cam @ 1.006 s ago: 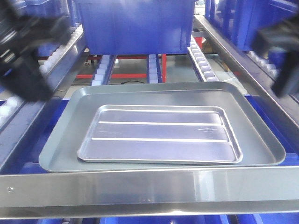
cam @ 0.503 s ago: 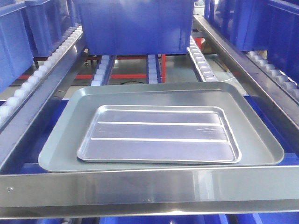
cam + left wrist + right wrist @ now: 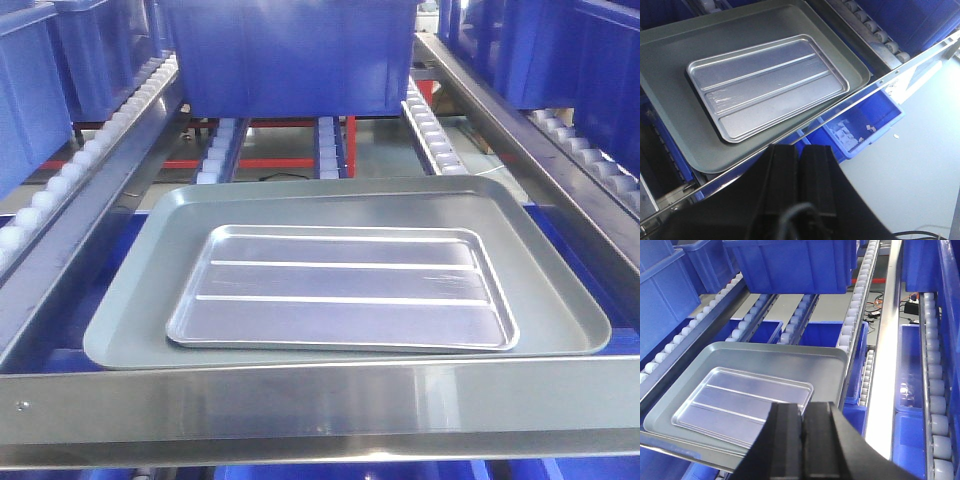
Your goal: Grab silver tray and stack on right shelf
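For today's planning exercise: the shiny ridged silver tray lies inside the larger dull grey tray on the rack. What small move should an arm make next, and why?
Probably lower the left gripper toward the near rim of the shiny ridged silver tray. Both grippers, the right gripper too, look shut and hold nothing, and the tray lies loose in the larger dull grey tray behind the shiny steel front bar.

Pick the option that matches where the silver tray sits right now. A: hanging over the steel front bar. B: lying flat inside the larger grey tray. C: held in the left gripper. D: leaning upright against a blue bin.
B: the silver tray lies flat within the rim of the larger grey tray, behind the steel front bar, and neither gripper touches it.
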Robot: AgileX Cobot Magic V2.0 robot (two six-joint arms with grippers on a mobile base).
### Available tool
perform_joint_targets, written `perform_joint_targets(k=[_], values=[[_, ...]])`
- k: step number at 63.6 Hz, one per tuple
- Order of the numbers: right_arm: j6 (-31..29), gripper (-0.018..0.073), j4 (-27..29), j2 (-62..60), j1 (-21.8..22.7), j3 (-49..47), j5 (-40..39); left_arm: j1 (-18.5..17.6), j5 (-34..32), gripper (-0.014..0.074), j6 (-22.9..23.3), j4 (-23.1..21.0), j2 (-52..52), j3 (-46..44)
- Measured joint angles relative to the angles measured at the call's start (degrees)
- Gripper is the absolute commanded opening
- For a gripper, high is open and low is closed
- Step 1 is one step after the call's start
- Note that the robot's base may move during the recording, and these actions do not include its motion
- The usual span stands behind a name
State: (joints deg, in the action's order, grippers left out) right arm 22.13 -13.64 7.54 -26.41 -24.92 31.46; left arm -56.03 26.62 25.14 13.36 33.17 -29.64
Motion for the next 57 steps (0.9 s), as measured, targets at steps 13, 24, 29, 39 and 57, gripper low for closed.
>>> perform_joint_targets(k=[13,24,29,39,57], values=[[0.00,0.0057,0.00,0.00,0.00,0.00,0.03,0.00,0.00,-0.0101,0.00,0.00,0.00,0.00],[0.00,0.0057,0.00,0.00,0.00,0.00,0.13,0.00,0.13,-0.0101,-2.02,-7.05,-0.50,1.38],[0.00,0.0057,0.00,0.00,0.00,0.00,0.13,1.50,-0.21,-0.0101,-6.93,-10.70,-2.21,3.27],[0.00,0.0057,0.00,0.00,0.00,0.00,0.23,9.48,-7.17,-0.0101,-16.67,-12.18,-8.95,9.74],[0.00,0.0057,-0.10,0.00,0.00,0.18,0.34,27.39,-19.93,-0.0101,-20.15,-12.40,-24.54,23.32]])
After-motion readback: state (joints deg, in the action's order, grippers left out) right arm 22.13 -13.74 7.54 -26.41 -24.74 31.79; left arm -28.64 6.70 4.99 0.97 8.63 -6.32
